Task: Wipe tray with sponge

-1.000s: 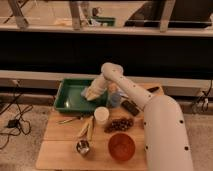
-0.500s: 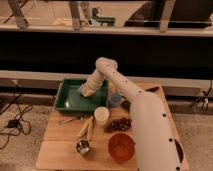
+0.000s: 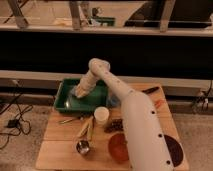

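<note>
The green tray [image 3: 67,102] lies at the back left of the wooden table. My gripper [image 3: 80,92] is down inside the tray, near its middle, at the end of the cream arm that bends over from the right. The sponge is hidden beneath the gripper's end and I cannot make it out.
In front of the tray stand a white cup [image 3: 101,115], yellow utensils [image 3: 86,128], a metal measuring cup [image 3: 82,147] and an orange-red bowl [image 3: 119,146]. A blue-grey cup [image 3: 114,102] sits partly behind the arm. A dark tool [image 3: 150,90] lies at the back right.
The gripper has slid leftward inside the tray, from its right part towards the middle, with the arm's elbow swinging left along with it.
</note>
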You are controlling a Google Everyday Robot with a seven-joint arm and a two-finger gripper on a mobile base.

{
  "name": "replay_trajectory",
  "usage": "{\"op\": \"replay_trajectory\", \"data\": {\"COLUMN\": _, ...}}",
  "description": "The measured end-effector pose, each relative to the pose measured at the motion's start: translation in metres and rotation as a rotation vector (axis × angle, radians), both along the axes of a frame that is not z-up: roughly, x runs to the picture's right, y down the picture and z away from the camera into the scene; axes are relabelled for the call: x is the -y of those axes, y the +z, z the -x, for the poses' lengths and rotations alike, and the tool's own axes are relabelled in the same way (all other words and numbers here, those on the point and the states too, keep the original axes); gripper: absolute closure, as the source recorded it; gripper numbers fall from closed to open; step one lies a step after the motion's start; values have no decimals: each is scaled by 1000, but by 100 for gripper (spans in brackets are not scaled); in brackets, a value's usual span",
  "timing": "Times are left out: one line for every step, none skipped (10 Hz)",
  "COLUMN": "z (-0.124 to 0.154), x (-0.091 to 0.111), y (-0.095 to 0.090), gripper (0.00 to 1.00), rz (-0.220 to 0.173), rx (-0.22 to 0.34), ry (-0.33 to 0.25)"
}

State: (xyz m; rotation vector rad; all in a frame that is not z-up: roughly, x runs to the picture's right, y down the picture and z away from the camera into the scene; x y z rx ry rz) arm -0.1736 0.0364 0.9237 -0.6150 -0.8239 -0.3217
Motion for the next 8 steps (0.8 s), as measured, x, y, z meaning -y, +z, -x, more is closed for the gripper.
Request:
{"op": "replay_trajectory", "data": {"z": 5, "x": -3, "y": -2, "gripper": 91, "rz": -1, "rx": 14, "ry": 0}}
{"op": "replay_trajectory", "data": {"z": 8, "x": -8, "y": -8, "gripper": 91, "rz": -3, "rx": 35, "ry": 3}}
{"op": "replay_trajectory", "data": {"z": 6, "x": -9, "y": -13, "gripper": 91, "rz": -5, "rx": 43, "ry": 8}}
{"op": "replay_trajectory", "data": {"z": 2, "x": -12, "y": -20, "gripper": 91, "rz": -7, "rx": 52, "ry": 11}}
{"op": "replay_trajectory", "data": {"z": 1, "x": -15, "y": -28, "gripper": 91, "rz": -11, "rx": 62, "ry": 10}}
{"op": "replay_trajectory", "data": {"z": -1, "x": -19, "y": -35, "gripper": 91, "rz": -13, "rx": 68, "ry": 10}}
{"op": "replay_trajectory", "data": {"z": -7, "x": -22, "y": -41, "gripper": 91, "rz": -14, "rx": 69, "ry": 14}}
{"op": "replay_trajectory", "data": {"z": -14, "x": -24, "y": -44, "gripper": 91, "rz": -14, "rx": 67, "ry": 18}}
